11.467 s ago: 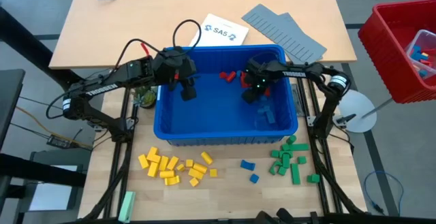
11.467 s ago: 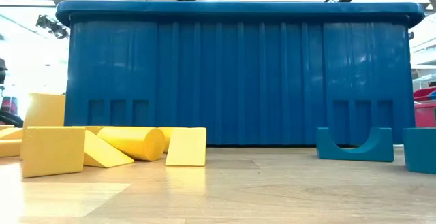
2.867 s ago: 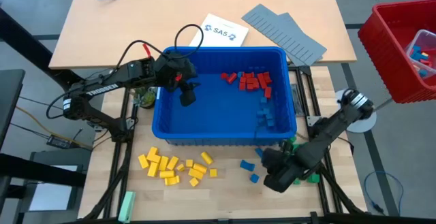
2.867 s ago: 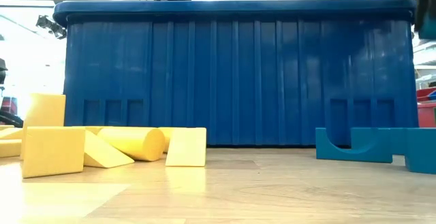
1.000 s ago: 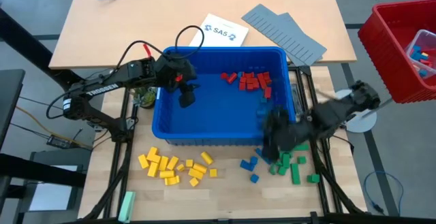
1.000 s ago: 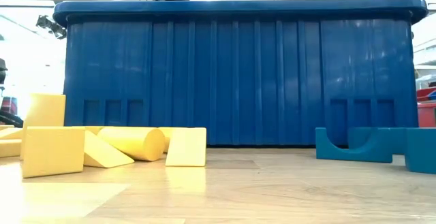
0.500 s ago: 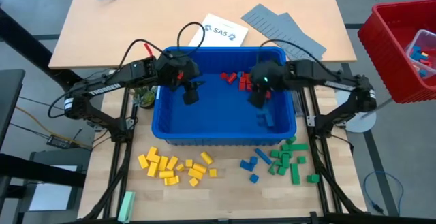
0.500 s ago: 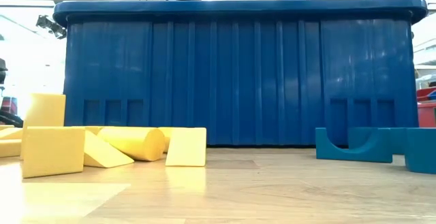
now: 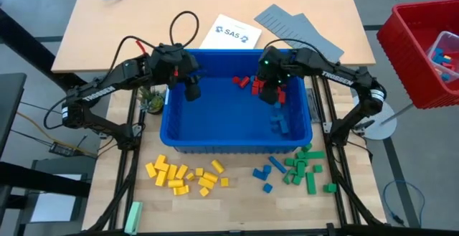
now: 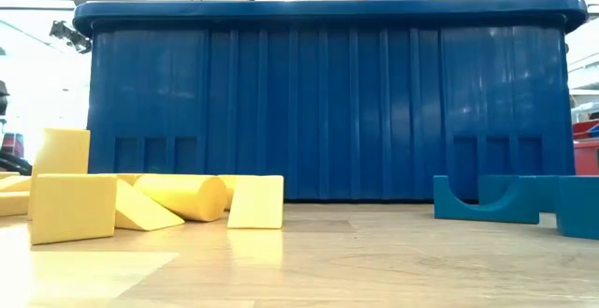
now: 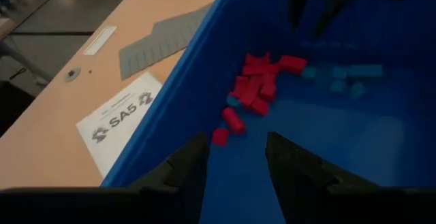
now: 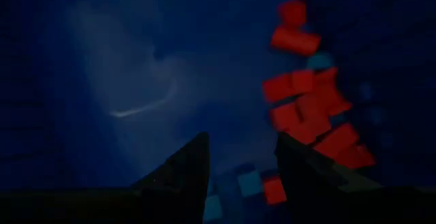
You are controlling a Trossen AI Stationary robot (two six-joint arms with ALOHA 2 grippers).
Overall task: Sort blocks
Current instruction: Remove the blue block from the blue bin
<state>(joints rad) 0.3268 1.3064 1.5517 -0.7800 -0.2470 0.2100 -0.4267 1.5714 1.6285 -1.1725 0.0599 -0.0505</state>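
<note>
Red plastic bricks (image 9: 259, 85) lie clustered at the far right of the deep blue plastic bin (image 9: 237, 144), blue ones beside them. The right gripper (image 9: 268, 91) hovers over that cluster, fingers spread and empty. The left gripper (image 9: 192, 91), likewise parted, waits at the bin's far left. Probable step: picking; next, descend onto one brick.

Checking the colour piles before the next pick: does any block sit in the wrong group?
Nothing stands out. The yellow blocks, blue blocks and green blocks lie in separate groups on the table; red blocks remain in the blue bin.
</note>
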